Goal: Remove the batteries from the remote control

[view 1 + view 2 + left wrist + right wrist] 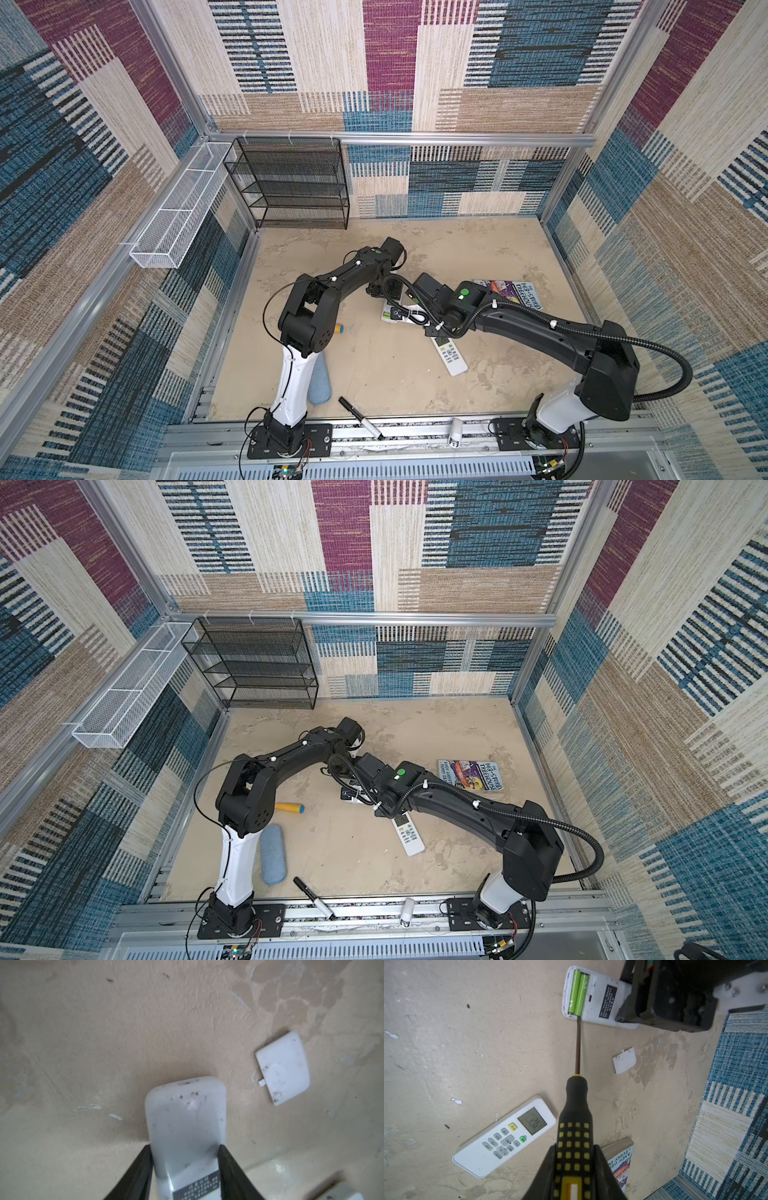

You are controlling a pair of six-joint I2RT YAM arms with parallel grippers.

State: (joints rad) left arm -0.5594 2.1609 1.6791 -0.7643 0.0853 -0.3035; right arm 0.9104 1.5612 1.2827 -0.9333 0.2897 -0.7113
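The left jaws are closed on the open remote [185, 1126]: in the left wrist view one black finger [143, 1167] presses against each of its long sides. The remote lies face down on the beige counter [93, 1043], with its printed label showing between the fingers. A white battery cover [283, 1068] lies loose on the counter beside the remote, not touching it.

In the right wrist view the right jaws grip the black-and-yellow screwdriver [576, 1126] by its handle, the shaft pointing at the open remote. Two lime green batteries [578, 991] sit side by side in the uncovered compartment, at the end of the remote away from the left jaws. The screwdriver's tip meets the compartment's edge at the end of one battery. A second remote [504, 1136] lies face up, display and buttons showing, well apart from the open one. A paperback book [620, 1163] lies flat on the counter.

In both top views the two arms reach to the middle of the counter, their wrists close together above the open remote, which they mostly hide. The second remote lies nearer and to the right of it, and the book lies farther right. In a top view a yellow handle [289, 808] with a blue end lies left of the middle, and a marker [313, 897] lies at the near edge.
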